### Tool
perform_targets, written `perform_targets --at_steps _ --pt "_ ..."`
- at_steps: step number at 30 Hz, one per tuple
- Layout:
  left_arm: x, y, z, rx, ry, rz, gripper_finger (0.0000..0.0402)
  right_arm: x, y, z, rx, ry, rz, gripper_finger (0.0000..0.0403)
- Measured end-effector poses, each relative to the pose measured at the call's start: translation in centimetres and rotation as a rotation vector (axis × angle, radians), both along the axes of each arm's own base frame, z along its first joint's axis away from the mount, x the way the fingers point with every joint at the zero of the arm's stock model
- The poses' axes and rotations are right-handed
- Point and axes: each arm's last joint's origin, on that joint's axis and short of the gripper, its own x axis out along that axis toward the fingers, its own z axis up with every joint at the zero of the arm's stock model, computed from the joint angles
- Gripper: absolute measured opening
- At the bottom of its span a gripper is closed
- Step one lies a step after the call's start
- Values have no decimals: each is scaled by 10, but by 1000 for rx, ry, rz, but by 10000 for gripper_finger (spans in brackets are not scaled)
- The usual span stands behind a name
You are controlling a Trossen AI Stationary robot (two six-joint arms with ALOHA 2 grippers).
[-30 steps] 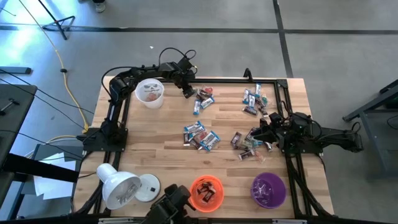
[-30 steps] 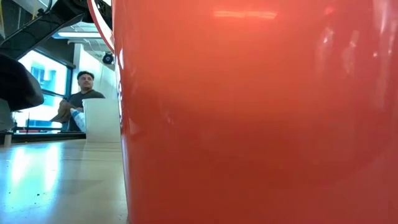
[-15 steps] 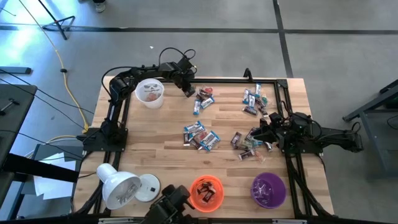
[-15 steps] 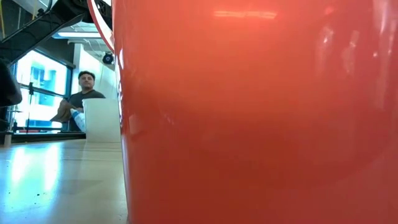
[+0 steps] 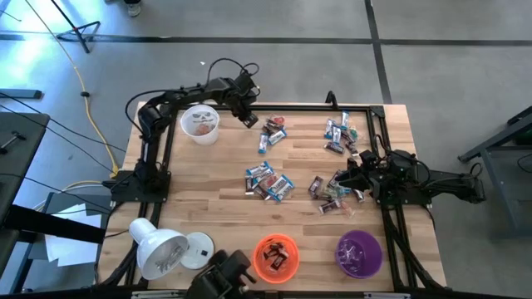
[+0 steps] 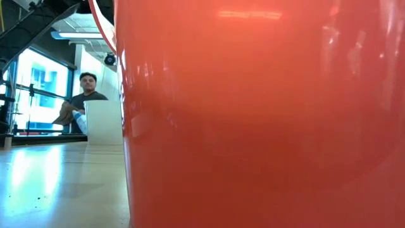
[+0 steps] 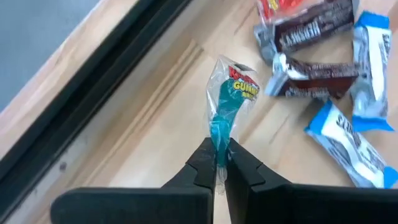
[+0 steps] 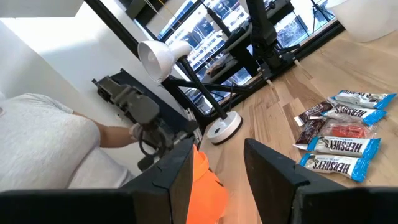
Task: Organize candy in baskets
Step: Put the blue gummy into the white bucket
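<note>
Pinching a clear-wrapped gummy candy [image 7: 227, 106] by its twisted blue tail, the left claw [image 7: 216, 163] is clenched on that piece and holds it off the worktop [image 5: 208, 187], at about 12 o'clock on the worktop in the high view [image 5: 248, 119]. Just beside the left claw, toward 9 o'clock, stands the white basket [image 5: 200, 123]; toward 3 o'clock lies a small cluster of brown and blue bars [image 5: 273, 133]. In my judgement the step in hand is the carry to a basket, and the white basket is the nearest candidate. To do it well, keep the grip firm, because only the thin wrapper tail is held and the body hangs free; move smoothly so the piece does not swing or slip. Centre the claw over the basket mouth, clear of the rim, before releasing, and lower it enough that the light wrapper drops inside rather than bouncing out. Farther out, more candy lies near the centre [image 5: 268, 181] and at 2 o'clock [image 5: 339, 134]. The right claw [image 8: 217, 165] waits at about 3 o'clock, fingers spread and holding nothing, next to another candy group [image 5: 332, 193]. The orange basket [image 5: 275, 257] and purple basket [image 5: 358, 252] stand along the 6 o'clock edge, well apart from the left claw.
</note>
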Motion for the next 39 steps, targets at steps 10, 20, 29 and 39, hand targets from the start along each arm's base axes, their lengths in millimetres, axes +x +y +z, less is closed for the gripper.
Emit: perform_targets --at_steps 10,20,29,39 --pt "-26 -22 72 52 -44 13 0 0 0 0 0 0 0 138" --pt "-67 -81 160 215 -49 32 0 0 0 0 0 0 0 138" --pt "-107 -119 167 262 100 167 5 0 0 0 0 0 0 138" --pt "-142 -113 124 262 183 378 54 0 0 0 0 0 0 138"
